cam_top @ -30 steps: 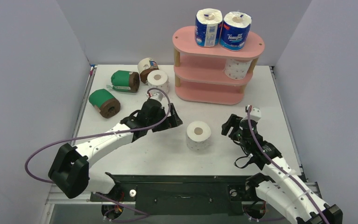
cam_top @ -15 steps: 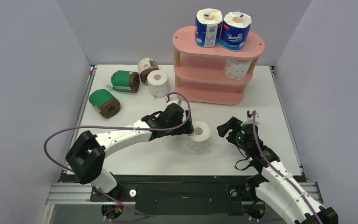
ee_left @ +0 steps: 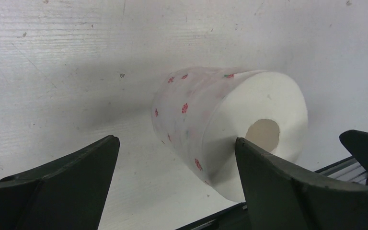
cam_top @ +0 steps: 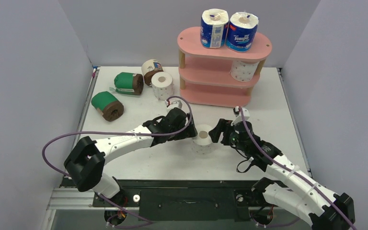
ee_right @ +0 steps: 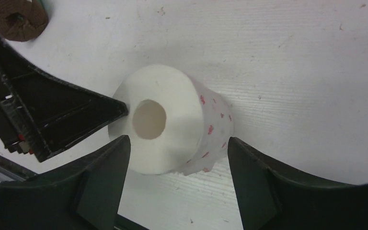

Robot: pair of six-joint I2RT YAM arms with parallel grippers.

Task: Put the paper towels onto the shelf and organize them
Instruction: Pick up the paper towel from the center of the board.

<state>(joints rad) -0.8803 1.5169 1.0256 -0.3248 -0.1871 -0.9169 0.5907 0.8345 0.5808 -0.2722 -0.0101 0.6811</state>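
Note:
A white roll with pink dots (cam_top: 204,139) stands on end at the table's middle, also in the left wrist view (ee_left: 230,124) and the right wrist view (ee_right: 172,120). My left gripper (cam_top: 189,130) is open at its left side (ee_left: 176,141), one finger touching the roll's top edge. My right gripper (cam_top: 219,133) is open at its right side, its fingers at the edge of the roll (ee_right: 177,141). The pink shelf (cam_top: 191,40) carries two blue-white rolls (cam_top: 214,28) on top and a dotted roll (cam_top: 243,70) on the middle tier.
On the table left of the shelf lie a dotted roll (cam_top: 162,85), a cream-wrapped brown roll (cam_top: 150,70) and two green-wrapped rolls (cam_top: 128,83) (cam_top: 107,105). The left gripper's finger (ee_right: 67,112) shows in the right wrist view. Grey walls stand on three sides.
My left arm swung right until its gripper reached the middle roll. My right gripper moved left and forward up to the same roll. The roll has stayed in place.

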